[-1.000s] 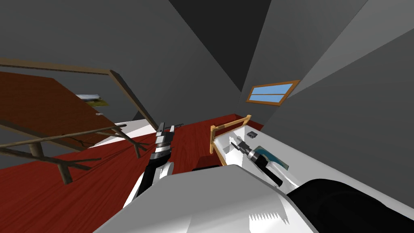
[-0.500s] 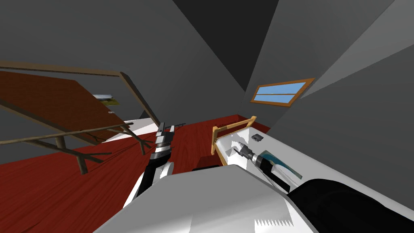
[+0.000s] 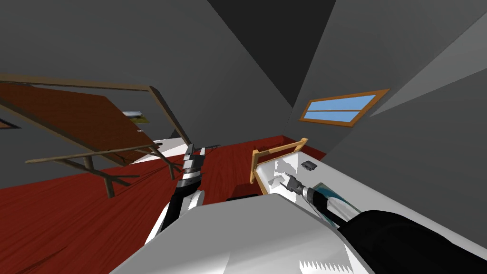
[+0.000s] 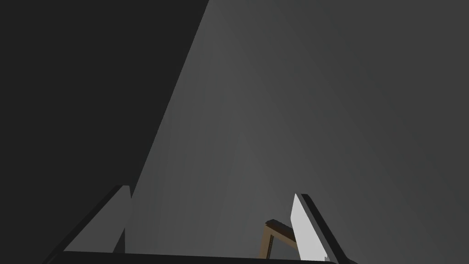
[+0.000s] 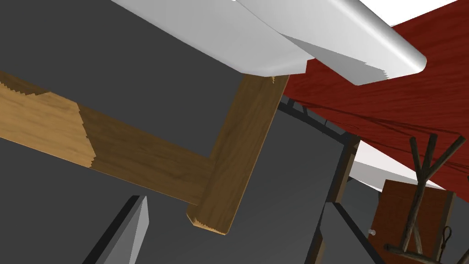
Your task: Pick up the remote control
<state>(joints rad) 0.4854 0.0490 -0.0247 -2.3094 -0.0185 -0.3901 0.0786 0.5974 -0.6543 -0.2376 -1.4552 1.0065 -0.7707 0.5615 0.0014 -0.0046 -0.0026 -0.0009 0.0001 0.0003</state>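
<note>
Over the last second the whole head view has swung. This is my own turning: the window (image 3: 343, 107) and everything else slid together. The gap between the right gripper (image 3: 285, 178) and the remote control (image 3: 309, 165) looks much the same, so the reach is probably yet to be made. The remote control is a small dark grey slab lying flat on the white top of what looks like a bed (image 3: 380, 200), near its light wooden frame (image 3: 278, 151), just beyond and to the right of the right gripper. Its long axis seems to run roughly left to right; which end leads is too small to tell. Right jaws are released and empty. The left gripper (image 3: 195, 151) is raised over the red floor, jaws also released.
</note>
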